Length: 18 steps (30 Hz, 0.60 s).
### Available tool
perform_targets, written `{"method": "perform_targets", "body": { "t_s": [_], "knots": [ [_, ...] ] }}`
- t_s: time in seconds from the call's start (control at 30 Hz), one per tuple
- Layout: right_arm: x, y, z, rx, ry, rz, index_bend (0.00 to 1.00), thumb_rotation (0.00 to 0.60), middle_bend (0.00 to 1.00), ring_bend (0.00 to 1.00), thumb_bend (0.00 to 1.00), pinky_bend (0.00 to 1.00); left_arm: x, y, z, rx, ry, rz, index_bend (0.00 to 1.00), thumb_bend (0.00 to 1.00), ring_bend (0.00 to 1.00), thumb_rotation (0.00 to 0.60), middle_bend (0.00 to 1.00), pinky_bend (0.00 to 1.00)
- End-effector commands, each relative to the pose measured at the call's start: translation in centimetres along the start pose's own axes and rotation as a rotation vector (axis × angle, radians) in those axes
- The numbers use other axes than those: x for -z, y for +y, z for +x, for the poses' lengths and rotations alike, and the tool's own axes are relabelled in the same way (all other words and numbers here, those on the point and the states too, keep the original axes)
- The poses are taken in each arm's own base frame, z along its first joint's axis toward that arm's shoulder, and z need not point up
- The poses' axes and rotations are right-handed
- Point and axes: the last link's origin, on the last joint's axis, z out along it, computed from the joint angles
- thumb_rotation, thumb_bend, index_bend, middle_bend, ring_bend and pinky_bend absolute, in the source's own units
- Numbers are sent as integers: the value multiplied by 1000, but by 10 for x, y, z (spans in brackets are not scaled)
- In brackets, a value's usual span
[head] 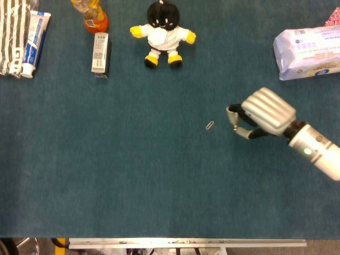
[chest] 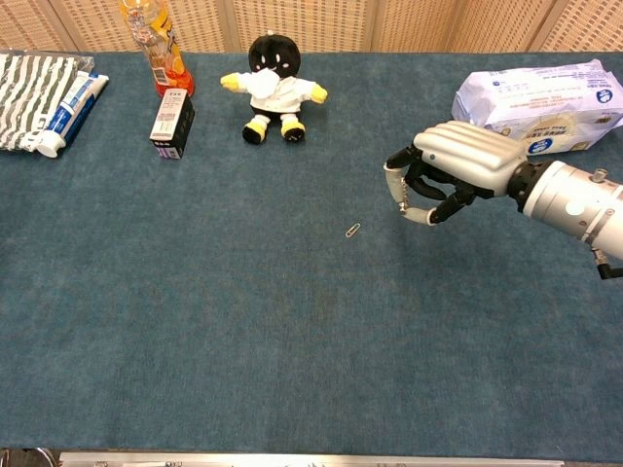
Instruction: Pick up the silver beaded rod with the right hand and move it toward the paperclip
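Observation:
My right hand (head: 257, 113) (chest: 450, 167) hovers above the blue cloth at the right of centre, fingers curled around the silver beaded rod (chest: 399, 191) (head: 234, 119). The thin rod hangs down from between the thumb and fingers, off the cloth. A small silver paperclip (head: 210, 126) (chest: 352, 231) lies on the cloth a short way to the left of the hand. No left hand shows in either view.
A plush doll (head: 162, 34) in white sits at the back centre. A small box (head: 100, 52) and an orange bottle (head: 94, 15) stand at the back left, beside toothpaste (head: 35, 36) and striped fabric (head: 11, 37). A tissue pack (head: 308, 53) lies at the back right.

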Motion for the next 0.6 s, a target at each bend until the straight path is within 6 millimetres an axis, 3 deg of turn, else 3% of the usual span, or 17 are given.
{"method": "perform_targets", "body": {
  "t_s": [0.03,0.27,0.6],
  "knots": [
    [-12,-10,-2,-42,-14,25,664,600,894,979,303,1000,2,-1,0,1,-3,6,0,165,0,600,0,0],
    [-26,-18,-16,-61,-64,43,664,600,894,979,303,1000,10,-7,-2,5,-8,31,0,164,0,600,0,0],
    [-31,-25,-28,-79,-104,64,671,600,894,979,303,1000,13,-9,-2,8,-3,36,0,164,0,600,0,0]
  ]
}}
